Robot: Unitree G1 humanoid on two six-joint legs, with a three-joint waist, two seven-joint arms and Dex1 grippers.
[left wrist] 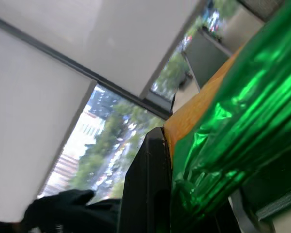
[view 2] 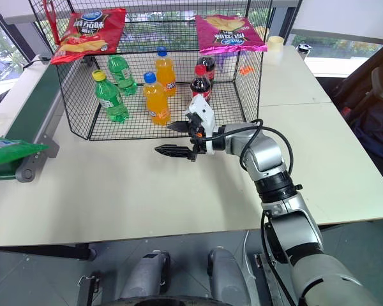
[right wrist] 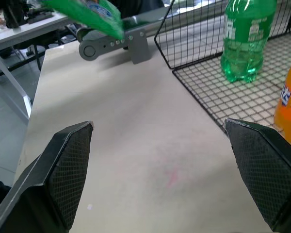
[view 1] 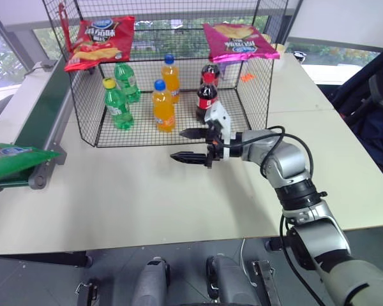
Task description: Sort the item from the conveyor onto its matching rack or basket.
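From the head camera we see the green crisp bag (view 1: pixel 16 160) at the near end of the conveyor (view 1: pixel 38 118), over its end roller at the left edge of the table (view 1: pixel 147 197). Its long axis lies roughly level and crosswise, one tapered end pointing right toward the table. The wire rack (view 1: pixel 172 76) stands further back, holding bottles, with a red bag (view 1: pixel 101 41) and a pink bag (view 1: pixel 238 40) on top. The right gripper (view 1: pixel 193 145) hovers over the table before the rack, pointing left, fingers spread wide and empty.

In the left wrist view, our left gripper (left wrist: pixel 167 194) is closed on the green bag's crinkled foil.

In the right wrist view, both mesh-padded fingers (right wrist: pixel 63 170) stand far apart over bare table, the green bag beyond them.
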